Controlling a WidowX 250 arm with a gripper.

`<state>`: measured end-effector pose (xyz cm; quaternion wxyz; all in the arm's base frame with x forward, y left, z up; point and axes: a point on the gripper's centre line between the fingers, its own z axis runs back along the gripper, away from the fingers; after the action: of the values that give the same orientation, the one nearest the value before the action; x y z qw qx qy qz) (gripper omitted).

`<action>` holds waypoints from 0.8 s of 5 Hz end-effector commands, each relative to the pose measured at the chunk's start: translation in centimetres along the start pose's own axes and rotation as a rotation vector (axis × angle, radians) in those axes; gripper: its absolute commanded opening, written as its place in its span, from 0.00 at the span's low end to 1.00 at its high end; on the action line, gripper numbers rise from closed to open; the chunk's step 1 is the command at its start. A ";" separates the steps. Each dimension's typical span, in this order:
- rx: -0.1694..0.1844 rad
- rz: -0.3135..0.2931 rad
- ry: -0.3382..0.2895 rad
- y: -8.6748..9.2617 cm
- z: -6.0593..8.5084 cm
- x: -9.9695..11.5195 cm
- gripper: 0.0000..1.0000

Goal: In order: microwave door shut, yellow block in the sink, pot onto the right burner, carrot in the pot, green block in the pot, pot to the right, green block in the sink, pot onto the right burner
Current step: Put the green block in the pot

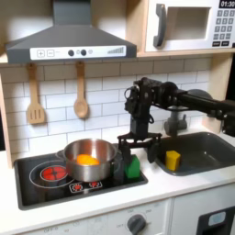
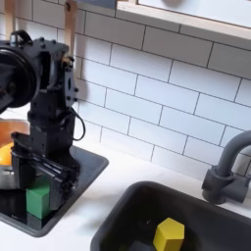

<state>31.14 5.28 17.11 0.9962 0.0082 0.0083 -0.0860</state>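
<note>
You see the microwave door (image 1: 187,25) shut, the carrot (image 1: 86,160) inside the pot (image 1: 87,158), the green block (image 1: 133,168) just beside the pot, and the yellow block (image 1: 172,160) in the sink (image 1: 209,151).

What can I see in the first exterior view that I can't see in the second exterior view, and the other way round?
First exterior view: the microwave door, the whole pot with the carrot inside, and wooden utensils on the wall. Second exterior view: the faucet up close. Both exterior views: the gripper above the green block, and the yellow block in the sink.
</note>
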 end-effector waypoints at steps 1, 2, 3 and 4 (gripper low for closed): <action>-0.004 0.008 0.008 0.1 -0.7 0.7 1.00; -0.004 0.012 0.015 0.2 -1.0 0.8 1.00; -0.004 0.013 0.014 -0.1 -1.1 1.0 1.00; -0.004 -0.001 0.023 -0.7 -1.5 1.3 1.00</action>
<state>32.29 4.48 15.53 0.9962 0.0067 0.0195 -0.0849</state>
